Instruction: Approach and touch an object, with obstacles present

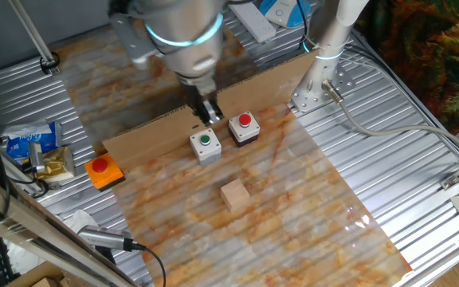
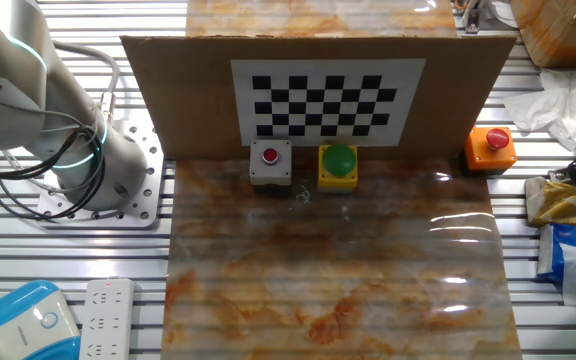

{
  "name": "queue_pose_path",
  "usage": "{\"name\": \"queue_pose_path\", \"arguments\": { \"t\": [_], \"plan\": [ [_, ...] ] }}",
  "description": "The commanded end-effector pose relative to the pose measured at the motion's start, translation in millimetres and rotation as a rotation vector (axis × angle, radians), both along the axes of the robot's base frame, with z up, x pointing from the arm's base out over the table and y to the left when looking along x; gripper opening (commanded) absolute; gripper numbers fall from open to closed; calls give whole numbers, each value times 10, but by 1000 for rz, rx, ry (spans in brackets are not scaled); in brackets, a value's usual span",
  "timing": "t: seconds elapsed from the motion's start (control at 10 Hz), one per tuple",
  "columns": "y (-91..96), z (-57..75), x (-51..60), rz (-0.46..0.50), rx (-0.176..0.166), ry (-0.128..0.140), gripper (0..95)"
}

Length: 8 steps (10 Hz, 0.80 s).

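Cube (image 1: 234, 194) sits alone on the marbled bench (image 1: 317, 231), toward its near edge in one fixed view, apart from everything; the gripper (image 1: 207, 114) hangs over the cardboard strip (image 1: 142, 135), just behind the green-button box (image 1: 205, 145); jaws nearly closed, empty; the red-button box (image 1: 244, 127) stands beside it.

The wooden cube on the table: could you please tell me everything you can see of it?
The wooden cube is a small, plain, light-tan block that looks like unfinished wood, with no markings visible. It sits flat on the marbled orange-and-white tabletop, turned slightly askew to the table's edges. Nothing touches it. It lies apart from the white button box and black button box, on their near side. The other fixed view does not show it.
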<state>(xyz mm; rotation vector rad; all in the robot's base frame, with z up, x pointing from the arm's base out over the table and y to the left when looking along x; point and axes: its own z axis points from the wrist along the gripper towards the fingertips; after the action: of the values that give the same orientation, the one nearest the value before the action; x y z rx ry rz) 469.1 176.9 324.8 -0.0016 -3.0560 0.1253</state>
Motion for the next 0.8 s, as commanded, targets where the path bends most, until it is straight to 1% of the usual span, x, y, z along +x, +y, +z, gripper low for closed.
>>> {"name": "queue_pose_path", "arguments": {
  "t": [0.1, 0.4, 0.7, 0.8],
  "plan": [
    [84, -74, -90, -13, -1, -19, 0],
    [179, -173, -223, -33, 0, -35, 0],
    [180, -293, -296, -35, 4, -49, 0],
    [178, -365, -320, -36, 4, -55, 0]
  ]
}}
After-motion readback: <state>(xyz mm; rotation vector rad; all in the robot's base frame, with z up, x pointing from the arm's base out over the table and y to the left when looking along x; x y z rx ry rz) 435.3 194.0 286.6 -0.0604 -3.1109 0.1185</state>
